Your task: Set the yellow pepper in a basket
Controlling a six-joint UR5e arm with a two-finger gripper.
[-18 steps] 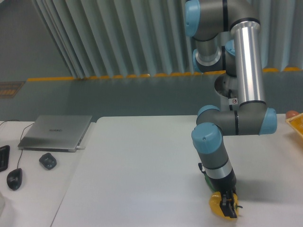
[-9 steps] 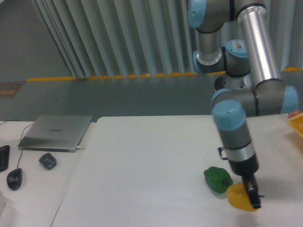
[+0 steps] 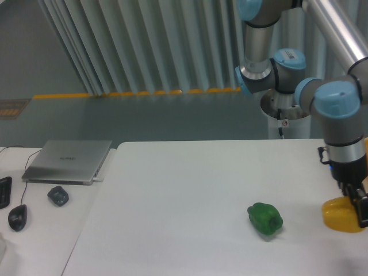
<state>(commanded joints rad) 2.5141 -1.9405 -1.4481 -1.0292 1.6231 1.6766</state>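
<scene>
The yellow pepper [image 3: 338, 218] is at the right edge of the white table [image 3: 184, 190], well above its surface. My gripper [image 3: 357, 214] points down and is shut on the pepper's right side, with one dark finger [image 3: 361, 210] showing against the yellow. The basket is barely visible; the arm's wrist [image 3: 342, 123] covers the right edge of the view where the table ends.
A green pepper [image 3: 265, 218] lies on the table left of the yellow one. On the left desk are a closed laptop [image 3: 69, 161], a small dark object [image 3: 57, 196], a mouse [image 3: 17, 217] and a keyboard's edge [image 3: 4, 191]. The arm's base [image 3: 282, 109] stands behind the table.
The gripper has carried the yellow pepper from the table's front, beside the green pepper, to the right and slightly back. The green pepper stayed put.
</scene>
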